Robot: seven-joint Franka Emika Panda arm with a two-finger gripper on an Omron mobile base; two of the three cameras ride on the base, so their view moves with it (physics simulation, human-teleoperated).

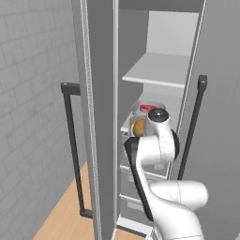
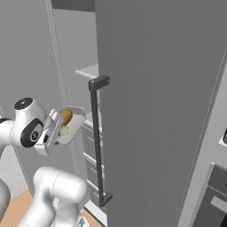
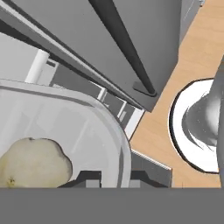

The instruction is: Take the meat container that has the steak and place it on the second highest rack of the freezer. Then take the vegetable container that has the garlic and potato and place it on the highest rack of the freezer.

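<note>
The tool is clamped on the rim of the vegetable tray holding potato and garlic; the highest rack sits well above and ahead, inside the freezer.

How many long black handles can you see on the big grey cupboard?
2. One handle is on the open door to the left, the other handle is on the door to the right. Others may be hidden.

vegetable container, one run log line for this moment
gripper: shut on clear vegetable container | inside: golden-brown potato, pale garlic | container tilted, outside grey freezer
</note>
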